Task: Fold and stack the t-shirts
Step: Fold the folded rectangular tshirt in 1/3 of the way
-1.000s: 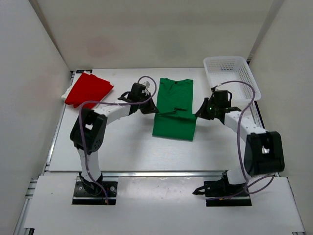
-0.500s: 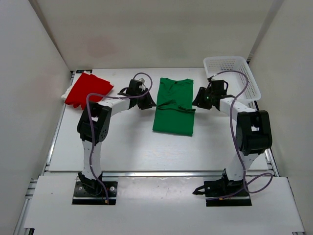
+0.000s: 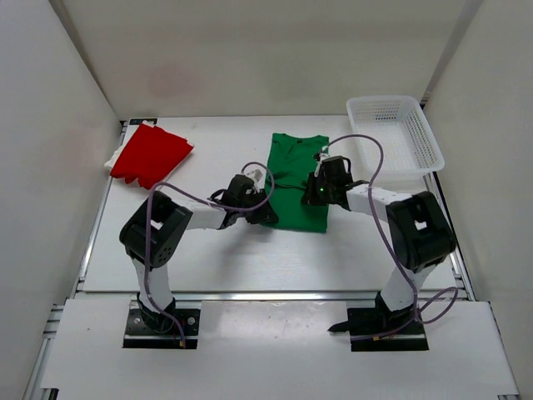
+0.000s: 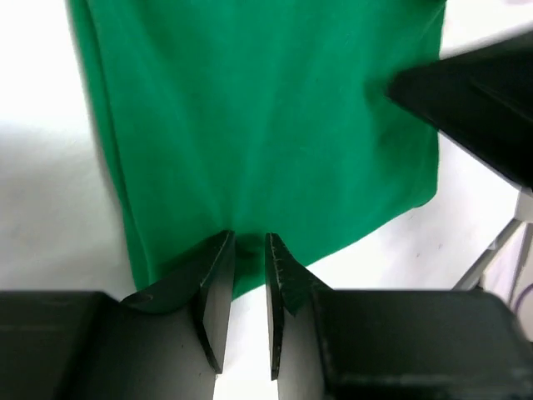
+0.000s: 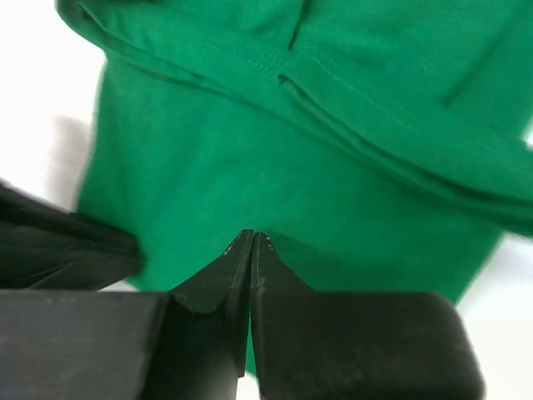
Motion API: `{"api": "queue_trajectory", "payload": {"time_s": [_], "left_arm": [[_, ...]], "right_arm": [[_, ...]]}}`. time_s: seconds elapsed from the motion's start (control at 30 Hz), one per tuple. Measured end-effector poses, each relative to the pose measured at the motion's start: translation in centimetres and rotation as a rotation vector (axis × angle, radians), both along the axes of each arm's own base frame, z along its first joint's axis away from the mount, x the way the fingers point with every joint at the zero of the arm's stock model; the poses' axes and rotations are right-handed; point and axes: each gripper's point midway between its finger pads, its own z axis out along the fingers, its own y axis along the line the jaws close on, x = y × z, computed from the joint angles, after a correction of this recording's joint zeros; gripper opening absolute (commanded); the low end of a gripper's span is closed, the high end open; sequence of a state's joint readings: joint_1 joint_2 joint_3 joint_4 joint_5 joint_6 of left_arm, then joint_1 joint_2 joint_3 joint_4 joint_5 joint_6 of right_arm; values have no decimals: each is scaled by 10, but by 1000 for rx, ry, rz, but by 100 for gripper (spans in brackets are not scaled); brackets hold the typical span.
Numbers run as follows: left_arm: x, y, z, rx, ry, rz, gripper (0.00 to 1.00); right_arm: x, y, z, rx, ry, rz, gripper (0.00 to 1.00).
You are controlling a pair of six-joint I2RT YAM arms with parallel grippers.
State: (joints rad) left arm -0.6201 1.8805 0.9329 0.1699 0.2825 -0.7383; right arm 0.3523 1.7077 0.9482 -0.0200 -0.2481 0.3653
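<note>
From above, the green t-shirt (image 3: 298, 171) lies flat on the table (image 3: 208, 250). My left fingers (image 3: 260, 214) are at its near left corner and my right fingers (image 3: 315, 195) over the cloth inside its right edge, well short of the near hem. The red t-shirt (image 3: 151, 153) lies well off beyond my left fingers, with the white t-shirt (image 3: 112, 158) showing under its edge. The basket (image 3: 420, 137) stands beyond my right fingers. In my left wrist view the fingers stand a narrow gap apart, and the green hem reaches just in between the tips; I cannot tell whether they have any hold on it. In my right wrist view the fingers are pressed tip to tip over the cloth, just short of a stitched fold, with nothing visibly caught between them. I judge the step in hand is lifting this near hem to fold it over. To do that well, both sides should take the same layers at matching spots, rise together and keep the hem taut. The right fingers likely must part and take a real bite. No brand, label or writing is readable in any view.
</note>
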Motion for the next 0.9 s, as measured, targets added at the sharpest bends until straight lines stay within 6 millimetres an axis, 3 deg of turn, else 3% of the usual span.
{"api": "queue_trajectory", "payload": {"time_s": [0.13, 0.3, 0.5, 0.6, 0.67, 0.77, 0.9], "left_arm": [[-16, 12, 2, -8, -17, 8, 33], [-40, 25, 3, -12, -15, 0, 33], [-56, 28, 13, -17, -12, -16, 43], [-59, 31, 30, -38, -36, -14, 49], [-56, 37, 44, -51, -67, -1, 51], [-47, 55, 55, -39, -115, 39, 57], [-42, 82, 37, 21, -90, 93, 66]], "right_arm": [[7, 17, -18, -20, 24, 37, 0], [35, 28, -21, -23, -4, 39, 0], [98, 35, 0, 18, -87, -12, 0], [108, 26, 15, 26, -131, -38, 0], [92, 17, 22, 27, -139, -52, 0], [37, 5, 31, 35, -141, -47, 2], [-45, -8, 24, 75, -123, -29, 13]]}}
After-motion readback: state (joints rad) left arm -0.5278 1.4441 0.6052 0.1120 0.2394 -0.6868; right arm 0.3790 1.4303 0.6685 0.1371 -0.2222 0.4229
